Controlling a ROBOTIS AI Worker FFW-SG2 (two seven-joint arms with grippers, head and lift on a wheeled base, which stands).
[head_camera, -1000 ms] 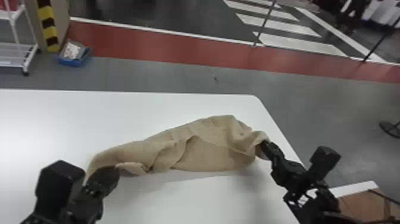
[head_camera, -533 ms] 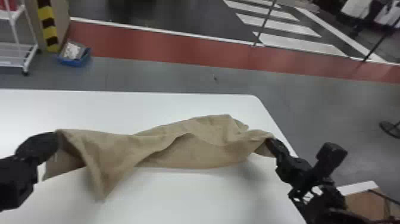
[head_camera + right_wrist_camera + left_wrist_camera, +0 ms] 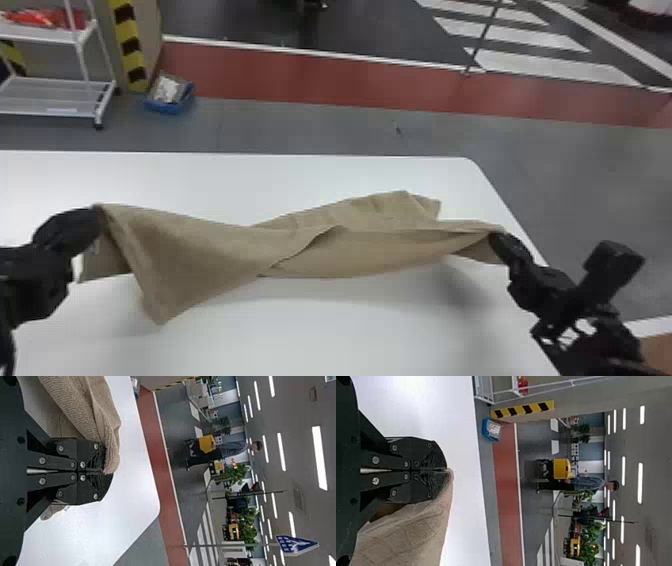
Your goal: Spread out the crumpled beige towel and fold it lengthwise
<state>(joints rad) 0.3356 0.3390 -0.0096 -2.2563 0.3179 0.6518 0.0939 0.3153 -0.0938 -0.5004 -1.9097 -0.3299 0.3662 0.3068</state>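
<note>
And here's the crumpled beige cloth towel [image 3: 200,255], strung out between both hands over the flat white table [image 3: 310,340]! On the left, the black two-fingered left gripper [image 3: 96,219] has its fingers pinched together on one end, a pointed flap hanging down beside it. Across at the other end, the black two-fingered right gripper [image 3: 499,241], fingers closed tight, grips a gathered edge near the table's side. Between them the towel lies twisted, a diagonal fold crossing its middle

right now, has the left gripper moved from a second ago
Yes: in the head view, the left gripper shows farther left and closer to the table's far edge.
</note>
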